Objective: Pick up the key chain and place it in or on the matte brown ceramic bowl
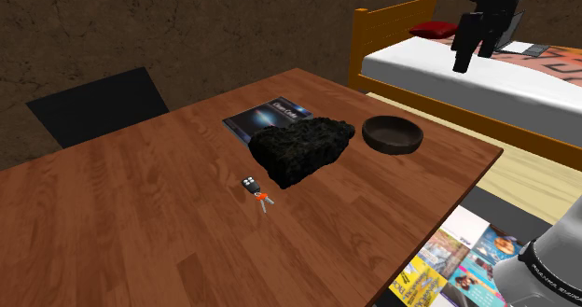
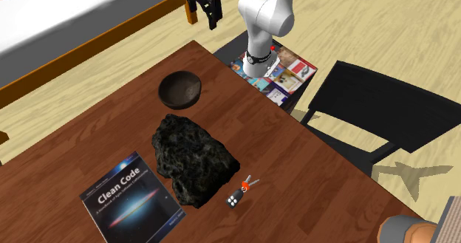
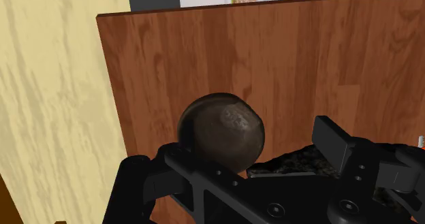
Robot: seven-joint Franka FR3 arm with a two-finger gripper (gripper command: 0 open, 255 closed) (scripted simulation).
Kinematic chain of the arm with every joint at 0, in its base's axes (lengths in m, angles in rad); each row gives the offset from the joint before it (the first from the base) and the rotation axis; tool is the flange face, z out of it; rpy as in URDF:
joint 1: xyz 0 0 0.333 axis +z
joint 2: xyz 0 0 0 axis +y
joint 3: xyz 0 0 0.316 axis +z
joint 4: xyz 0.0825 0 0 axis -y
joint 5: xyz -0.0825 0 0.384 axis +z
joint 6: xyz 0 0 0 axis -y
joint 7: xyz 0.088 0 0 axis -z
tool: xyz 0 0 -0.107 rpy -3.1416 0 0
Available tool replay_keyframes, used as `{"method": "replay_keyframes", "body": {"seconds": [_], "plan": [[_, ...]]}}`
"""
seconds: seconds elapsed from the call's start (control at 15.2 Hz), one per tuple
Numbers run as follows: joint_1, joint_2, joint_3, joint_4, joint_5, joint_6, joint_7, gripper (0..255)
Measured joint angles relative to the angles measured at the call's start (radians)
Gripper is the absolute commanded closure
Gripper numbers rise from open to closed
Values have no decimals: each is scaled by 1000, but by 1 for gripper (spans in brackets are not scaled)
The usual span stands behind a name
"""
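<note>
One key chain, one bowl, one black rock and one book lie on the surface in the shoulder view. The gripper hangs high, seen against the bed, its two fingers spread with nothing between them. The key chain is well apart from it, on the rock's far side. The bowl is the thing nearest the gripper, and the rock sits between bowl and key chain.

In the second exterior view the one white arm stands upright and bends over at the top, carrying the gripper beyond the surface's edge, with its fingers pointing down and apart. The bowl sits below and near it. The key chain lies well beyond, close to the rock but not touching it. One dark chair stands beside the surface.

In the wrist view the bowl shows just ahead of the gripper, with the rock beside it.
</note>
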Motion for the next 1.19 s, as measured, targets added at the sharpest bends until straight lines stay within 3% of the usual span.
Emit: {"method": "replay_keyframes", "body": {"seconds": [0.2,0.59,1.19], "plan": [[7,13,17,-6,14,20,20,0],[42,90,107,-55,79,155,122,0],[87,293,248,-42,136,366,278,0]]}}
